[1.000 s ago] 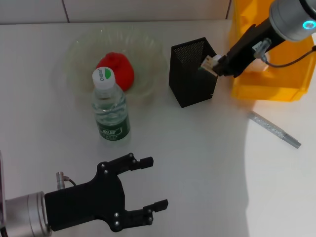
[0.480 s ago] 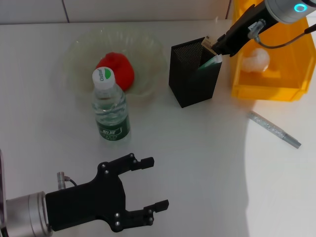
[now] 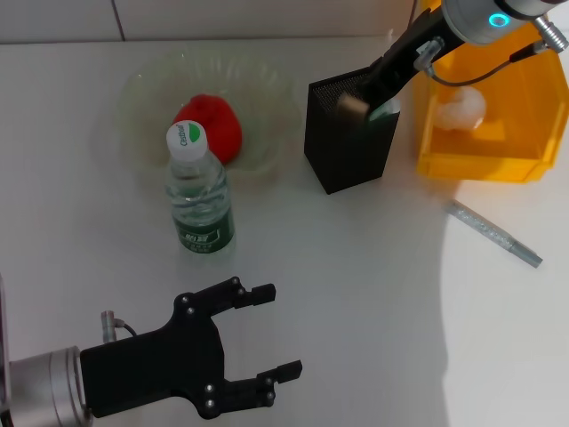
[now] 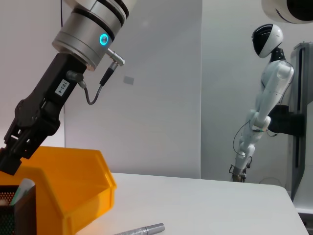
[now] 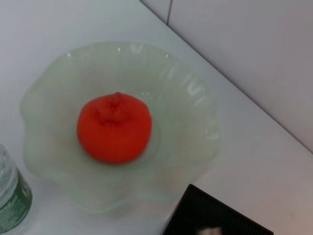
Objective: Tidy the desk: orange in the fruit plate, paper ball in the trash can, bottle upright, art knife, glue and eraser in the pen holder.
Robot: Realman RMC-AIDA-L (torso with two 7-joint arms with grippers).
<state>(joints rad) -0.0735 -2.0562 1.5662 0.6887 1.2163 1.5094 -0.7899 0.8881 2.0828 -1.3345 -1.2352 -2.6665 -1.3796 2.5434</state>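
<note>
Head view, inspected remotely: my right gripper (image 3: 356, 104) hangs directly over the mouth of the black mesh pen holder (image 3: 342, 147), placed there because the small desk items belong inside it. A pale blurred block sits at its tip, probably the eraser, but I cannot tell whether the fingers are clamped on it or have let go. A greenish item (image 3: 384, 110) already leans in the holder's right-hand corner; I take it for the glue, without certainty.

Finished items, as they lie: the orange (image 3: 209, 126) rests in the clear fruit plate (image 3: 142, 89), the bottle (image 3: 197, 201) stands upright just in front of that plate, and the paper ball (image 3: 460, 108) lies in the yellow bin (image 3: 484, 160) serving as trash can.

Outstanding: the art knife (image 3: 494, 233) lies flat on the desk, apart from the holder and nearer the bin, within the right arm's side.

My left gripper (image 3: 267, 338) is parked low at the near edge, fingers spread and empty, clear of the working arm.
</note>
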